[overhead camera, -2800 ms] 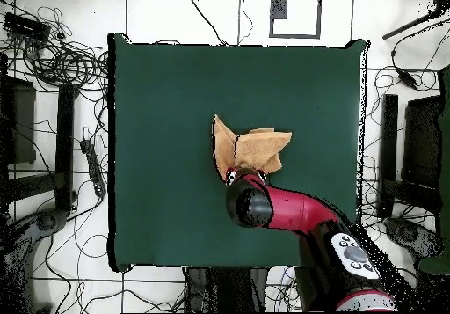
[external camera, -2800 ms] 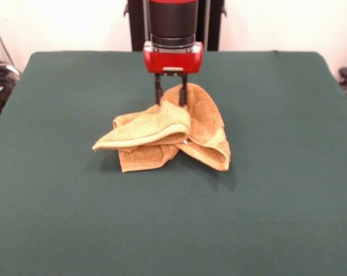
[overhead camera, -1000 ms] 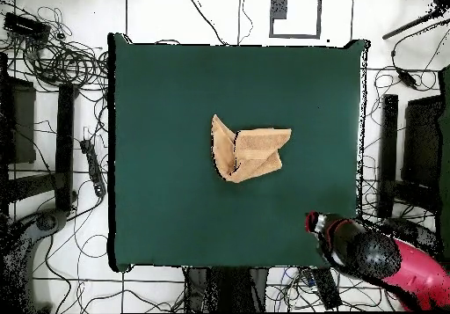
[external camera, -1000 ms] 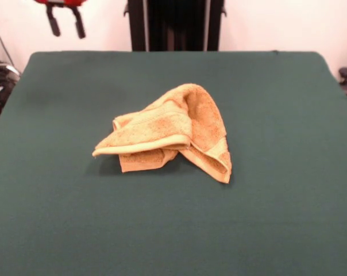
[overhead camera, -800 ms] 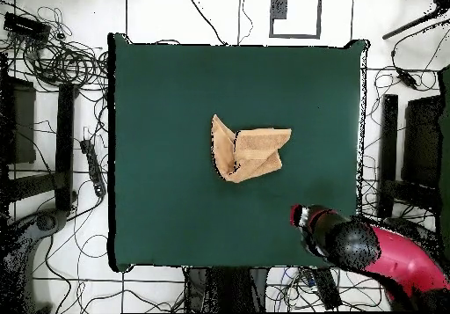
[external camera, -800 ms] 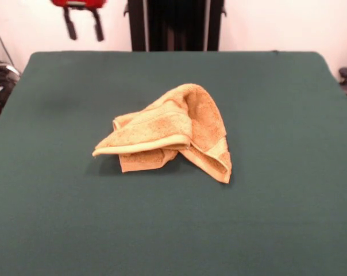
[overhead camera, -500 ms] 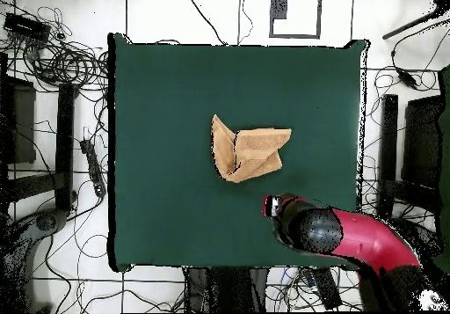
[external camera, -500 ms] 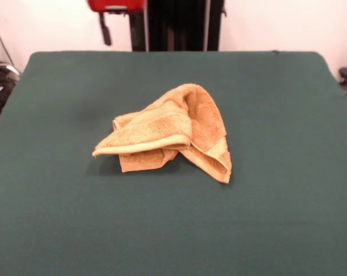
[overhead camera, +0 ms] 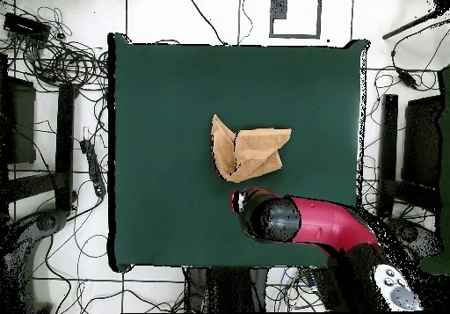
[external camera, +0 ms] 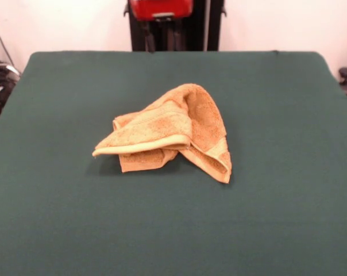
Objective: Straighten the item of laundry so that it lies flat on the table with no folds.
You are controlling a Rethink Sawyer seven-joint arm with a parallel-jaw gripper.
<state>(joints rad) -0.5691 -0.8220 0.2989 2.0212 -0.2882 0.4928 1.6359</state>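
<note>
towel [external camera: 170, 133] crumpled mid table [external camera: 288, 218]; gripper [external camera: 160, 39] above table just beyond towel.

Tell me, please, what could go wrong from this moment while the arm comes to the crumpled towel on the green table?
1. The towel lies bunched in overlapping layers, so the gripper may pinch several at once and drag the bundle instead of opening it.
2. The gripper is apart from the towel, just beyond it; a descent here would miss the cloth.
3. One flap stands raised; pulling it could probably flip the towel into a new fold.
</note>
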